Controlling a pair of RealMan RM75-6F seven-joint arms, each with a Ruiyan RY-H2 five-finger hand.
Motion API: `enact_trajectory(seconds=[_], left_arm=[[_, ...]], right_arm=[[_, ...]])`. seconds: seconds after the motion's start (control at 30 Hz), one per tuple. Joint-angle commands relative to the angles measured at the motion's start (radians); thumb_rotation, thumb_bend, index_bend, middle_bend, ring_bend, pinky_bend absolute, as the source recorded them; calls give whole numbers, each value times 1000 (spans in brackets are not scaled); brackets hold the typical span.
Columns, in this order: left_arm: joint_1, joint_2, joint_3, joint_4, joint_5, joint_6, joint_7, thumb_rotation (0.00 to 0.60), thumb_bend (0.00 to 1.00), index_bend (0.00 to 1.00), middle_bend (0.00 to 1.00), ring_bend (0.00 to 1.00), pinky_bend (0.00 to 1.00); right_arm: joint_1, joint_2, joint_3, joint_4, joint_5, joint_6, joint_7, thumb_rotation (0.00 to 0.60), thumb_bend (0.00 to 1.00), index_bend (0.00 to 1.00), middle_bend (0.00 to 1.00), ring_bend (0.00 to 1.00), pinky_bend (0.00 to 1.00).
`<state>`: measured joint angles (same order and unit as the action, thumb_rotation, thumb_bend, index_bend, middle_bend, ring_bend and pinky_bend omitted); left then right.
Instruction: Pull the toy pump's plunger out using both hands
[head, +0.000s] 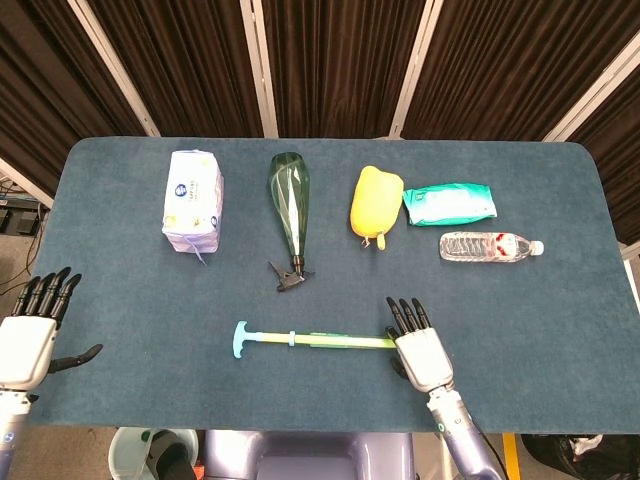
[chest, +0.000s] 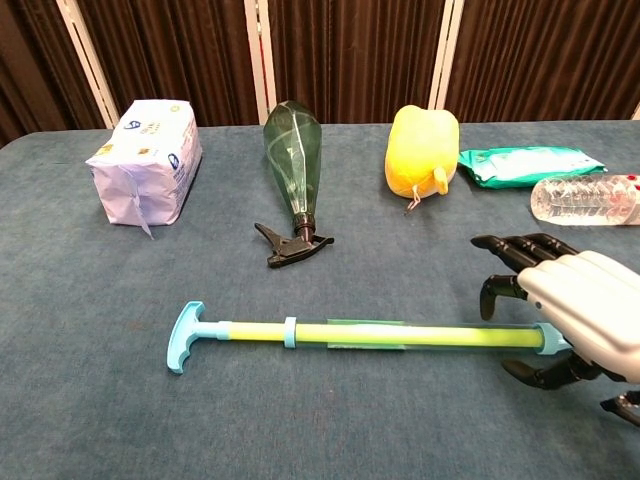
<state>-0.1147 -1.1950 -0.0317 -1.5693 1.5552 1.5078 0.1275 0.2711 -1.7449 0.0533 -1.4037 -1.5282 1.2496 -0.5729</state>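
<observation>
The toy pump (head: 320, 341) lies flat near the table's front edge, its blue T-handle (head: 240, 340) to the left and its yellow-green barrel (chest: 400, 334) running right. My right hand (head: 420, 352) hovers over the barrel's right end. In the chest view that right hand (chest: 572, 318) arches its spread fingers above the tube with the thumb below, not closed on it. The pump's blue tip is hidden behind the hand. My left hand (head: 27, 337) hangs off the table's left front corner, fingers spread and holding nothing, far from the handle.
Across the back half of the table lie a white tissue pack (head: 193, 200), a green spray bottle (head: 290, 215), a yellow soft object (head: 374, 203), a green wipes pack (head: 450, 203) and a clear water bottle (head: 490, 246).
</observation>
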Motion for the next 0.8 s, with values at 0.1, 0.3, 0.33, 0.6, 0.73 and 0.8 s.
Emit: enact_trajectory(seconds=[0.1, 0.3, 0.33, 0.6, 0.73, 0.8], left_arm=[[-2, 0, 0, 1, 2, -2, 0, 600, 45, 0, 5, 37, 68], [-4, -3, -1, 5, -7, -9, 5, 600, 46, 30, 11, 37, 68], [-4, -4, -2, 5, -7, -10, 6, 600, 46, 34, 12, 37, 68], [-3, -4, -4, 6, -12, -7, 11, 600, 47, 55, 13, 37, 68], [-6, -8, 0, 8, -10, -15, 16, 600, 75, 144, 19, 37, 68], [-11, -15, 1, 12, -9, -25, 11, 600, 107, 264, 27, 37, 80]], right_arm=[[11, -12, 2, 20, 15, -18, 23, 600, 314, 421, 0, 0, 54], [25, -26, 8, 56, 24, -29, 57, 600, 330, 473, 0, 0, 54], [25, -27, 8, 58, 25, -30, 60, 600, 332, 488, 0, 0, 54], [37, -37, 10, 86, 20, -25, 105, 600, 369, 607, 20, 0, 58], [44, -41, 10, 94, 10, -10, 120, 600, 370, 654, 41, 0, 66], [45, -39, 7, 96, 8, -9, 124, 600, 370, 671, 48, 0, 66]])
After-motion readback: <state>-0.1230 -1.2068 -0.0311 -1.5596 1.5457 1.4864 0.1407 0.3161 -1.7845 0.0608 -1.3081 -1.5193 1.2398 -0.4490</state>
